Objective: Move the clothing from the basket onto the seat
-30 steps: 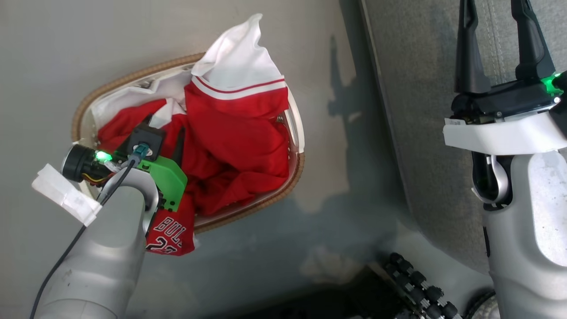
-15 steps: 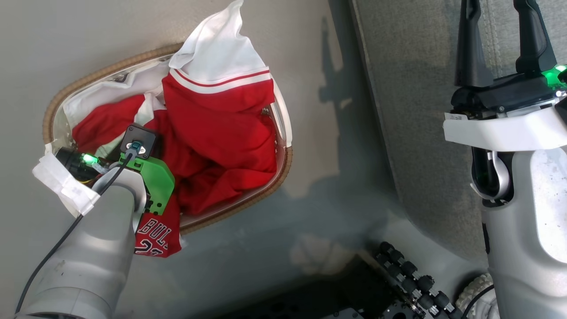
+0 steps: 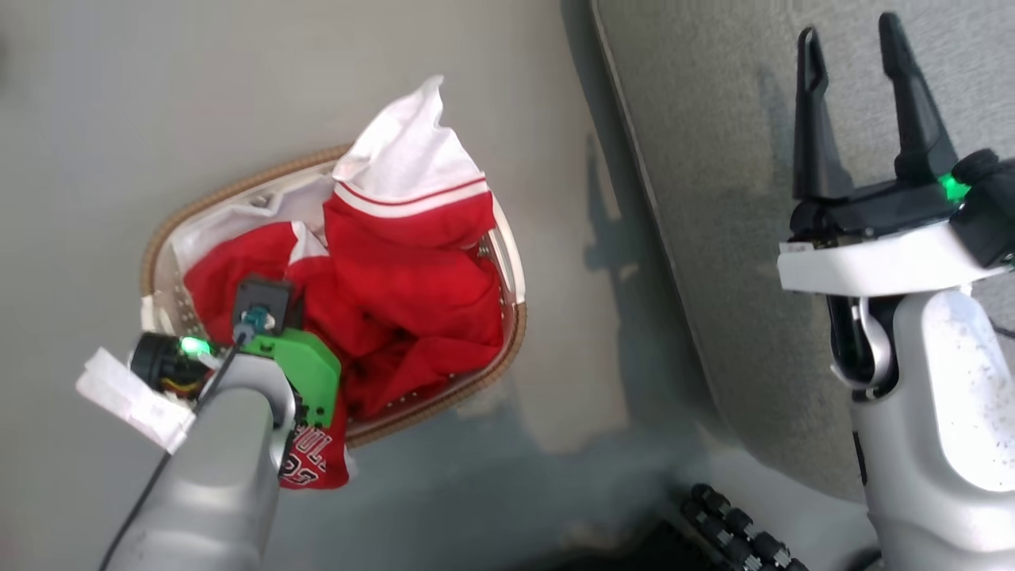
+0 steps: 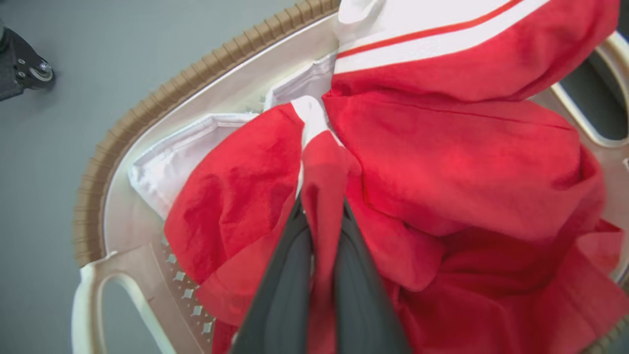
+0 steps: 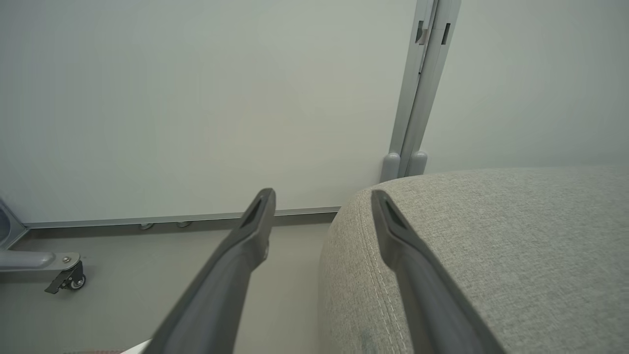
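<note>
Grey floor (image 3: 238, 79); left gripper (image 4: 322, 205) pinches clothing (image 4: 467, 172).

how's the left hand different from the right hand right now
The left hand is shut, pinching a fold of the red clothing; the right hand is open and holds nothing. The left hand reaches down into the basket; the right hand hangs at the edge of the grey seat. Both have two long dark fingers.

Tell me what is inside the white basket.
Crumpled bright red garments with white striped panels fill the brown-rimmed white plastic basket; a white liner sheet peeks out beneath. Its floor under the pile is hidden.
</note>
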